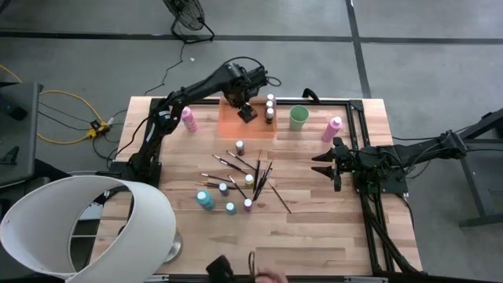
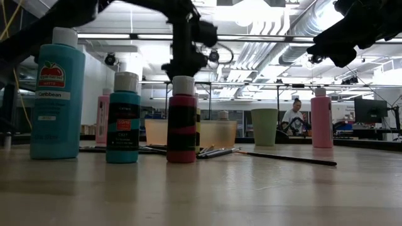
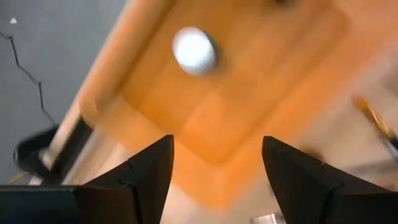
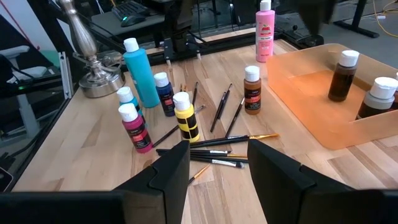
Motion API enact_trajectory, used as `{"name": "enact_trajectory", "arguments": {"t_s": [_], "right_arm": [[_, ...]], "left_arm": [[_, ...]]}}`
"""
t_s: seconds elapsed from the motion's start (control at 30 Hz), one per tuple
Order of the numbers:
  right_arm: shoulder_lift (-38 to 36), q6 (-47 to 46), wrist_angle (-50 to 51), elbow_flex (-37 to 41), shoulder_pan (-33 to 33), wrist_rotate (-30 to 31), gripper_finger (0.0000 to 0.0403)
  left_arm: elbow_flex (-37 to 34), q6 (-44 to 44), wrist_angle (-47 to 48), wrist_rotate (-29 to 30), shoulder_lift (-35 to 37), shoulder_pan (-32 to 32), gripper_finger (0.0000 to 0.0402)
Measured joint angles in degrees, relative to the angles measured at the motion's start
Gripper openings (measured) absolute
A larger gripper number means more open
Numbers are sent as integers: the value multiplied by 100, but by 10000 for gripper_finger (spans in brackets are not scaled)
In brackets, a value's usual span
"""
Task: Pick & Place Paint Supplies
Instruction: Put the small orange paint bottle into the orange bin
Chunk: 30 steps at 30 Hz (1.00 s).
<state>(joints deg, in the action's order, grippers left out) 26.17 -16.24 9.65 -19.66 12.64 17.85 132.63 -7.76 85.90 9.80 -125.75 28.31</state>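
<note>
The left end effector hangs over the orange tray in the upper middle of the high view, its fingers spread with nothing between them; the left wrist view looks down between them onto the tray floor and the white cap of one bottle standing in it. Three small bottles stand at the tray's right edge, one above another in the frame, and right of them sits the green cup. A pink bottle stands left of the tray and another right of the cup.

The right end effector waits at the middle right of the high view, above the worktop, fingers apart and empty, pointing toward the centre.

In the frame's centre lie the scattered brushes, some crossing one another, with small bottles among them: a brown one at the top of the group, a yellow one, a large teal one at the lower left, a small teal one and a red one at the bottom
</note>
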Motion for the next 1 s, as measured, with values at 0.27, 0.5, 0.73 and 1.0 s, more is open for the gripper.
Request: {"name": "enact_trajectory", "arguments": {"t_s": [0.27,0.5,0.73,1.0], "right_arm": [[1,-1,0,0,0,0,155],[2,-1,2,0,-1,1,155],[0,-1,0,0,1,1,155],[2,-1,1,0,-1,1,155]], "left_arm": [[-12,148,436,22,572,-722,237],[-791,152,396,44,1204,-1059,237],[-2992,367,-1002,115,2449,-1364,237],[-5624,1121,-3453,-146,3702,-1536,237]]}}
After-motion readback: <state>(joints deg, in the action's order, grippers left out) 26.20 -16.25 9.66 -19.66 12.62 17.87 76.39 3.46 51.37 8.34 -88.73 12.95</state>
